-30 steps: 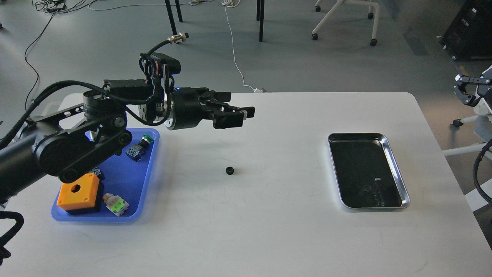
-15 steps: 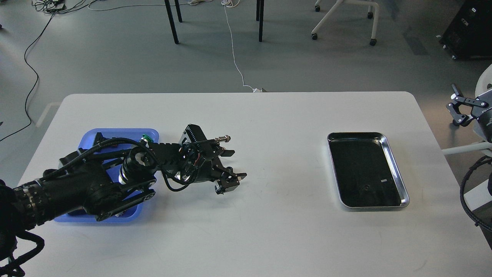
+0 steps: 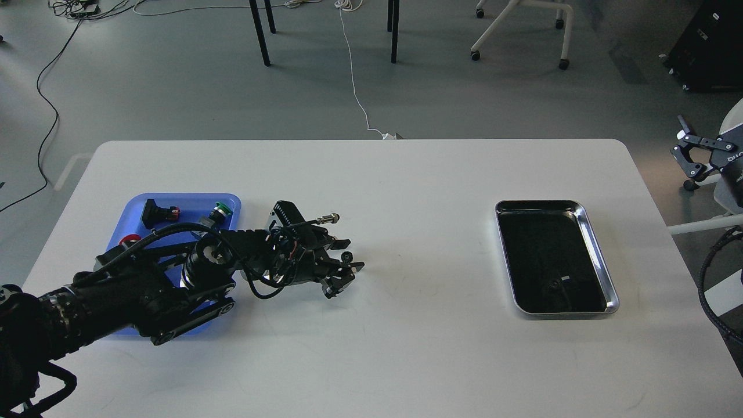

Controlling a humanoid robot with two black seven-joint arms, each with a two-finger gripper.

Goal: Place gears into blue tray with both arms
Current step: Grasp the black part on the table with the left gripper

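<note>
The gear (image 3: 347,256), a tiny black toothed ring, lay on the white table (image 3: 406,348) right at the tips of the left gripper (image 3: 345,269), toward the far side of its spread fingers (image 3: 355,266). The fingers stood apart and did not appear to be clamped on anything; whether the upper one touched the ring was too small to tell. A ring has no long axis, so the pinch, in my judgement, turned only on centring the fingers over it. The rectangular blue plastic tray (image 3: 229,200) sat to the left under the black left arm (image 3: 145,284), a short carry back. The right gripper (image 3: 688,152) hung off the table's right edge, its fingers spread and holding nothing, well apart from this ring. Nothing seemed to rest in the shiny silver metal tray (image 3: 586,223), nearer that arm.
</note>
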